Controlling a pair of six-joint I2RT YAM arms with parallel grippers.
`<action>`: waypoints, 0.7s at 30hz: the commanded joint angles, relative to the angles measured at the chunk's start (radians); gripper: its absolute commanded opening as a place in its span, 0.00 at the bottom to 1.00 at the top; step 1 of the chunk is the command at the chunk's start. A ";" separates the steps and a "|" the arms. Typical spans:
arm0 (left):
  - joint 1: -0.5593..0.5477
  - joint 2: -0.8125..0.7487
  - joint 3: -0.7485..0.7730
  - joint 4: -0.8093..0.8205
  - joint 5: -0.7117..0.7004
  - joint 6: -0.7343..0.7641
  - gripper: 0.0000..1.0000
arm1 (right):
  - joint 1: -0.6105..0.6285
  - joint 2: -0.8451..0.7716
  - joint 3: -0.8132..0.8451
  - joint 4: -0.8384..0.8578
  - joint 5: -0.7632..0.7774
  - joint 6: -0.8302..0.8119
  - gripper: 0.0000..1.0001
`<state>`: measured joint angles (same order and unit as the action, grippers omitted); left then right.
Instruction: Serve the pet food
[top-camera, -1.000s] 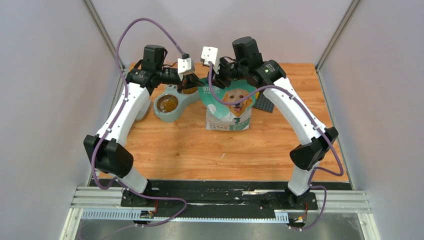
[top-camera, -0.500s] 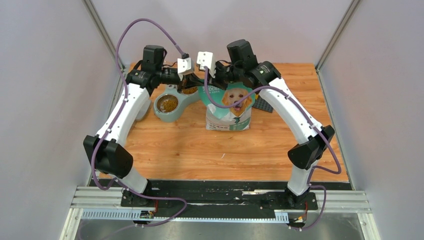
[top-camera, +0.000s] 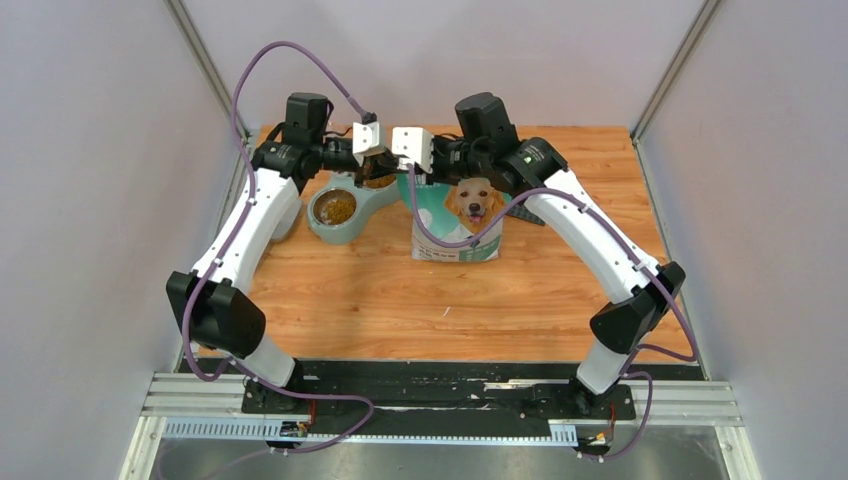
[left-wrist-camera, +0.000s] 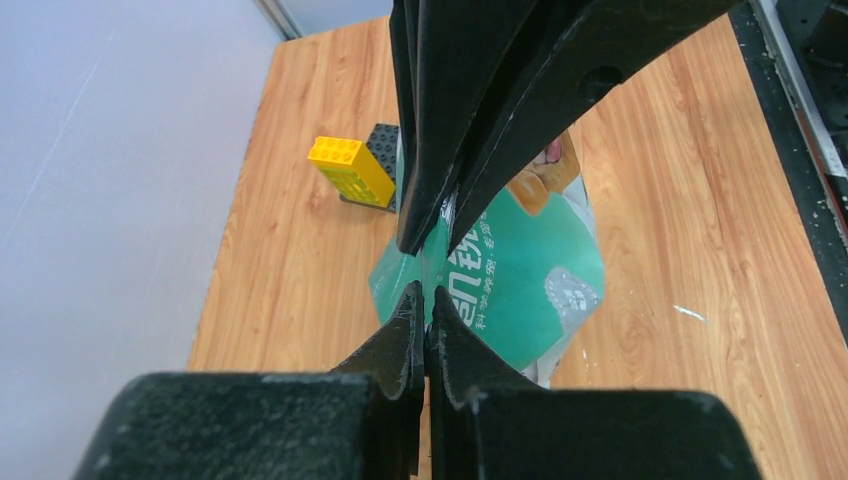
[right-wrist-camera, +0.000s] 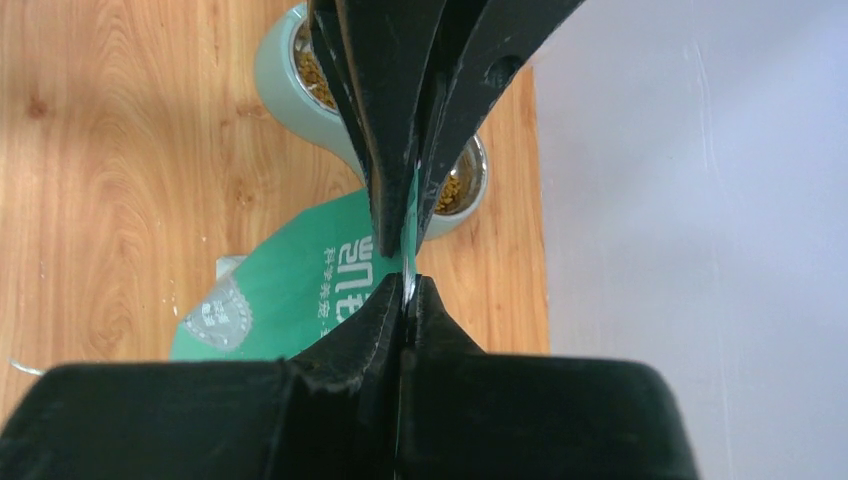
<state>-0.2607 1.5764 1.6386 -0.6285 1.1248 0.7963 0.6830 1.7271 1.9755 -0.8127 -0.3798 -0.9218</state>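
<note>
The pet food shows as brown kibble (top-camera: 337, 207) in both cups of a pale green double bowl (top-camera: 352, 228); it also shows in the right wrist view (right-wrist-camera: 455, 190). The green-and-white bag (top-camera: 460, 215) with a golden dog stands upright to the right of the bowl. My left gripper (top-camera: 392, 166) is shut on the bag's top edge, seen close in the left wrist view (left-wrist-camera: 425, 292). My right gripper (top-camera: 428, 176) is shut on the same top edge (right-wrist-camera: 408, 282), facing the left one. Kibble inside the bag is hidden. No scoop is in view.
A yellow brick (left-wrist-camera: 350, 170) and a black studded block (left-wrist-camera: 385, 150) lie behind the bag; the block shows in the top view (top-camera: 527, 208). Grey walls close in the wooden table (top-camera: 400, 290) on both sides. The bowl's rim shows in the right wrist view (right-wrist-camera: 290, 100).
My right gripper has closed on the bag's top edge. The bag now stands straighter with the dog's face more exposed. The left arm has hardly moved.
</note>
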 joint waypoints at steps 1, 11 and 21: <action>0.090 -0.074 -0.008 -0.048 -0.055 0.042 0.00 | -0.096 -0.133 -0.025 -0.071 0.255 -0.093 0.00; 0.095 -0.065 0.011 -0.050 -0.062 0.039 0.00 | -0.201 -0.241 -0.124 -0.080 0.281 -0.114 0.00; 0.095 -0.052 0.019 -0.011 0.004 -0.002 0.00 | -0.321 -0.343 -0.182 -0.104 0.300 -0.104 0.00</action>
<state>-0.2462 1.5726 1.6314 -0.6250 1.1290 0.8135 0.4709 1.4658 1.7920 -0.8856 -0.2897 -1.0004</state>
